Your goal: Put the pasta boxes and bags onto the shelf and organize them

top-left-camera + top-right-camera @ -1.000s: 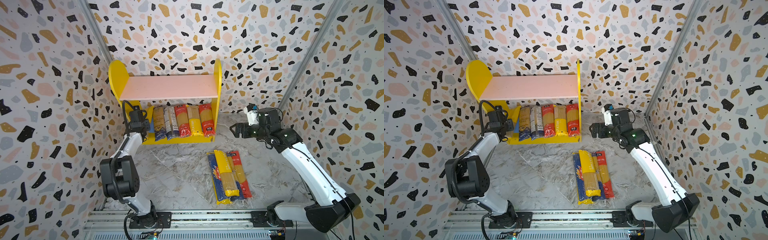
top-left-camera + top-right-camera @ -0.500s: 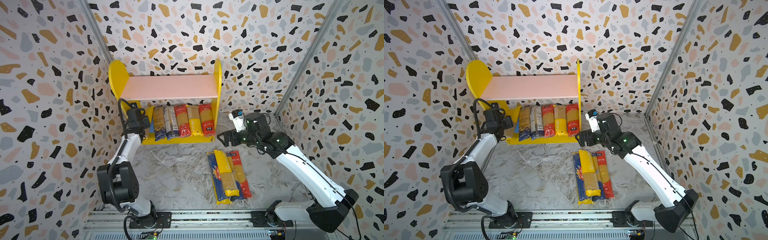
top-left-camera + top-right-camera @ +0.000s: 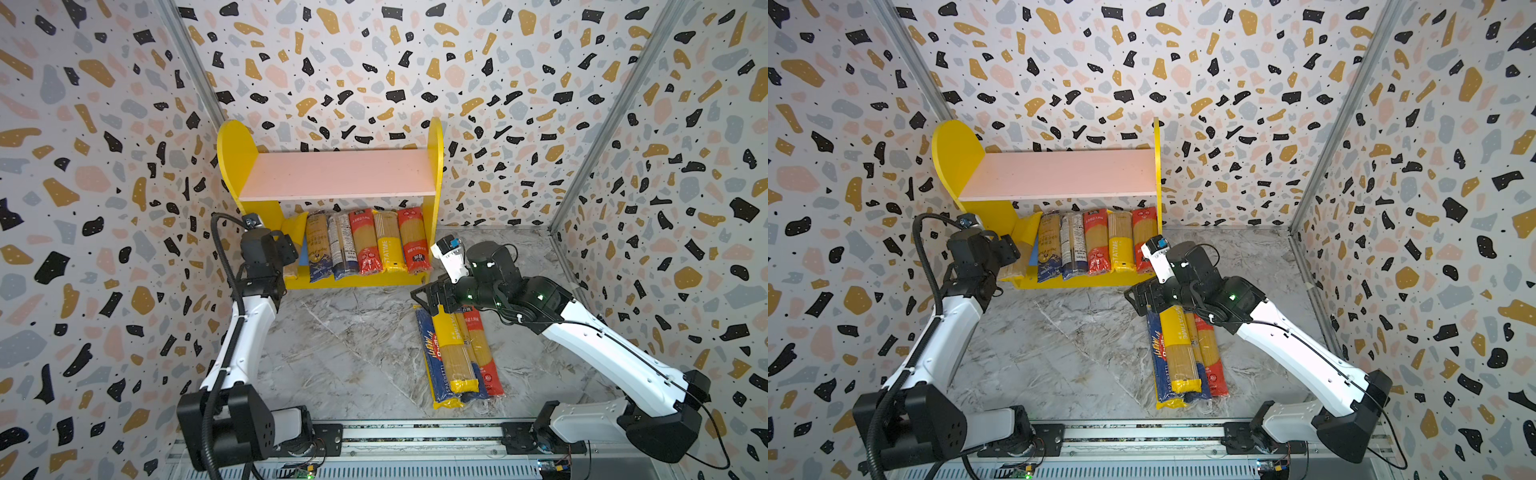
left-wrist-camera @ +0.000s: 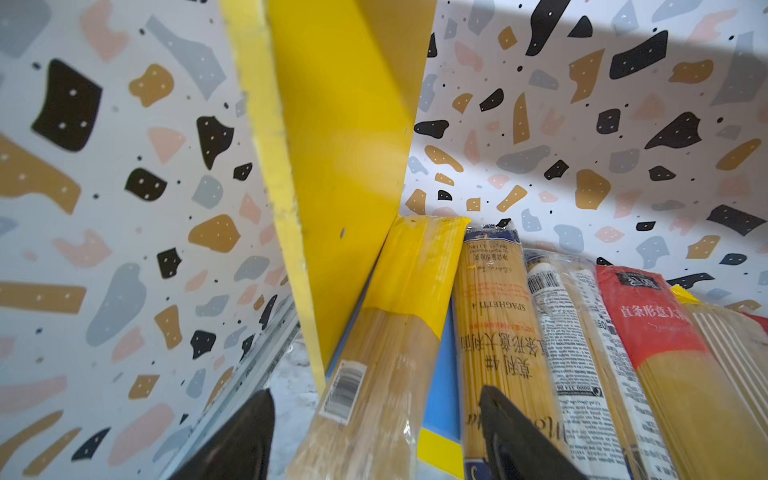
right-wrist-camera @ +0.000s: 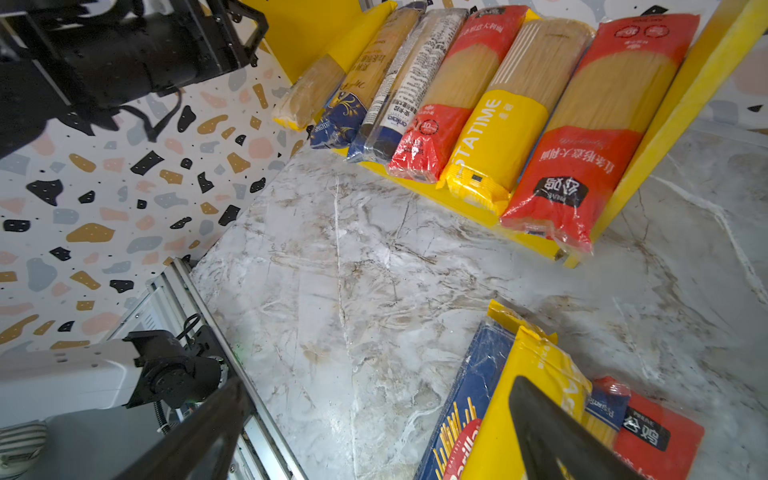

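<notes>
Left wrist view: the left gripper (image 4: 374, 390) stands spread either side of the yellow-topped pack (image 4: 415, 270), which lies on the lower tier of the shelf (image 4: 345, 124), at its end. I'd back out straight, snagging nothing. The right gripper (image 5: 378, 382) hangs spread over the floor pile (image 5: 469, 399).

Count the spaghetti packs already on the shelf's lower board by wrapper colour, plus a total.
Yellow packs: 2
Red packs: 2
Dark blue packs: 2
Total on the lower board: 6
</notes>
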Controlling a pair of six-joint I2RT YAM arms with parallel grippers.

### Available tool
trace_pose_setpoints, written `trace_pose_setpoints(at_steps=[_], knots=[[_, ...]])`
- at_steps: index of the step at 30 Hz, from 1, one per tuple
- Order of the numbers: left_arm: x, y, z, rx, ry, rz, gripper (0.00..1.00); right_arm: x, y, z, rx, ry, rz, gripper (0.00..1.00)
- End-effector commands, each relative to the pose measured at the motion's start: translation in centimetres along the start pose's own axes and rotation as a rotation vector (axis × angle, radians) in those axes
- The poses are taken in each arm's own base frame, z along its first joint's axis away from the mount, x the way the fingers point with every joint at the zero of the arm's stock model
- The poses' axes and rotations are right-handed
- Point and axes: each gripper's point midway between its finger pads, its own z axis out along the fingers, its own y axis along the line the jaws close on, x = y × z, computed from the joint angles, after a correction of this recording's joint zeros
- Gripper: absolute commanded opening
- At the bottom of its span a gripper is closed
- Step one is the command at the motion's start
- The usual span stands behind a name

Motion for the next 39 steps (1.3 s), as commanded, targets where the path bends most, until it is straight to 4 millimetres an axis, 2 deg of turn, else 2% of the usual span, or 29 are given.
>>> trace_pose_setpoints(at_steps=[1, 5, 10, 13, 17, 21, 25, 33, 39], knots=[[0.5, -3.0, -2.3, 0.056, -0.031, -0.029, 0.77, -0.1, -1.0, -2.4, 0.061, -0.048, 0.022, 0.99], [3.1, -6.2, -5.1, 0.110, -0.004, 0.016, 0.77, 1.2, -2.3, -3.6, 0.121, -0.050, 0.045, 0.99], [6.5, -8.1, -8.7, 0.203, 0.036, -0.027, 0.77, 3.1, -5.0, -5.7, 0.254, -0.059, 0.097, 0.99], [9.0, -9.8, -11.1, 0.300, 0.065, -0.058, 0.77, 5.2, -6.8, -6.0, 0.331, -0.040, 0.147, 0.99], [11.6, -11.9, -13.9, 0.385, 0.093, -0.048, 0.77, 8.7, -7.4, -4.5, 0.321, 0.002, 0.222, 0.99], [14.2, -14.3, -15.9, 0.444, 0.133, 0.023, 0.77, 12.7, -8.0, -2.9, 0.339, 0.070, 0.261, 0.99], [16.2, -16.8, -17.8, 0.489, 0.148, 0.114, 0.77, 15.8, -7.7, -1.8, 0.341, 0.122, 0.276, 0.99], [19.2, -22.1, -21.8, 0.596, 0.179, 0.215, 0.77, 20.8, -7.2, -0.2, 0.314, 0.210, 0.327, 0.99], [21.0, -23.6, -22.5, 0.583, 0.199, 0.259, 0.76, 23.2, -6.9, 0.5, 0.298, 0.243, 0.349, 0.99]])
